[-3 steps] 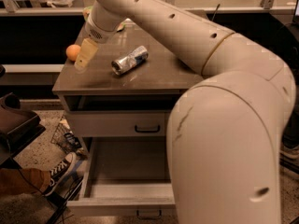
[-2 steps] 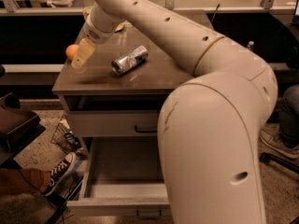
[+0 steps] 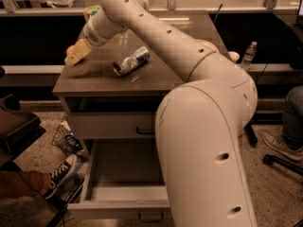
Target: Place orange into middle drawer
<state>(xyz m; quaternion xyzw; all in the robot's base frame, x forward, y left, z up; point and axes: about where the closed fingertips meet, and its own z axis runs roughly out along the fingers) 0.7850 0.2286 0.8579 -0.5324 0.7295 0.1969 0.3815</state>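
The orange point(image 3: 70, 48) sits at the far left edge of the grey cabinet's top point(image 3: 156, 74), mostly hidden behind my gripper. My gripper point(image 3: 75, 56) is right at the orange, on its near side, low over the top. The middle drawer point(image 3: 97, 174) is pulled out at the bottom of the cabinet, a wide grey tray with nothing visible in it; my arm hides its right part. A silver and blue drink can point(image 3: 131, 61) lies on its side in the middle of the top. A green snack bag point(image 3: 92, 11) is at the back left.
A closed drawer front with a black loop handle point(image 3: 144, 131) is above the open drawer. A sneaker point(image 3: 61, 170) and a wire basket are on the floor at left. A water bottle point(image 3: 249, 55) stands at right. A person's leg point(image 3: 289, 122) is at far right.
My gripper has moved left and down onto the orange, which now shows less. The can has not moved.
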